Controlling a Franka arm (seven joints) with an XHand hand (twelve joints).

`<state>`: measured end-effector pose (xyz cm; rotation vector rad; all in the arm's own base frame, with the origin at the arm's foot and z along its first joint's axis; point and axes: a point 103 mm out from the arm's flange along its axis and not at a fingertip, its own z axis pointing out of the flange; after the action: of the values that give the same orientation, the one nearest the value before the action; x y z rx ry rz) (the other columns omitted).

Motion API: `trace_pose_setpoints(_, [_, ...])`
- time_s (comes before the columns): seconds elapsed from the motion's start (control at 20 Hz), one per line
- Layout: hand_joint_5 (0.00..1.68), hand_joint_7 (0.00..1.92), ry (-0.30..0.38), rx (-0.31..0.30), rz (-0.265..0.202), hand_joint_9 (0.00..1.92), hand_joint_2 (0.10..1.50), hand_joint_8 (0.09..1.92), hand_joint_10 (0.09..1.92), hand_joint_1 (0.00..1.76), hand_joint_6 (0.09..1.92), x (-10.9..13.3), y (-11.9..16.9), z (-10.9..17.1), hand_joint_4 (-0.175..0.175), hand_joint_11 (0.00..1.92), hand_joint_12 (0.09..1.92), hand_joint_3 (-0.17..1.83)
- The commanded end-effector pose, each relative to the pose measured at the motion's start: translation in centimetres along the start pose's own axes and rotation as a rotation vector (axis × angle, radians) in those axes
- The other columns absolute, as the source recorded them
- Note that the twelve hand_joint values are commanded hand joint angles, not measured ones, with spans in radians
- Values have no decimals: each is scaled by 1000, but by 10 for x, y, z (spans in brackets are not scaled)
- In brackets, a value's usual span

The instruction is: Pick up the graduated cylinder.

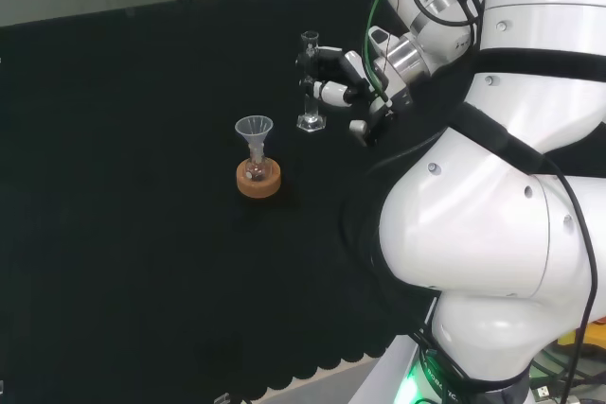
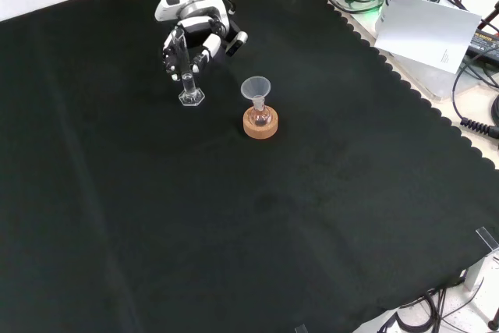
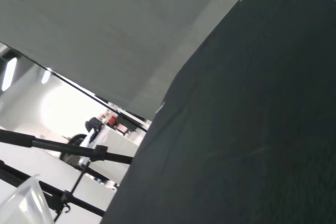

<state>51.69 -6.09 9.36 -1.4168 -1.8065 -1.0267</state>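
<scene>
From behind and above the arm's base we look across the black cloth (image 1: pixel 142 186), the white arm (image 1: pixel 492 186) at frame right. From the front we look down on the same cloth (image 2: pixel 234 216). Our wrist camera skims close along the cloth (image 3: pixel 262 129) toward the room.

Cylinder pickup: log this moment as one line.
phase: grasping | hand: curled round cylinder | cylinder: upright, base on cloth | flask with funnel: on cork ring, untouched
</scene>
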Motion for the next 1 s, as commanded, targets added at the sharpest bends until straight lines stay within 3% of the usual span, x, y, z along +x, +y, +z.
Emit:
trace_pose_setpoints(0.05, [898,813,-110,61,17,1063,1319,792,488,1399,778,9,-1,-19,-90,934,912,-175])
trace_pose_setpoints(0.15, [900,818,-140,79,23,1068,1318,790,487,1401,778,12,-2,-26,-91,939,909,-175])
trace_pose_setpoints(0.25, [907,787,-162,92,34,1080,1265,1155,484,1355,781,15,-4,-33,-89,955,902,-86])
trace_pose_setpoints(0.35, [908,766,-181,102,44,1087,1244,1317,483,1334,785,19,-7,-37,-88,963,901,-44])
trace_pose_setpoints(1.0, [902,764,-319,227,87,1100,1232,1365,486,1329,793,68,-33,-58,-91,962,899,-23])
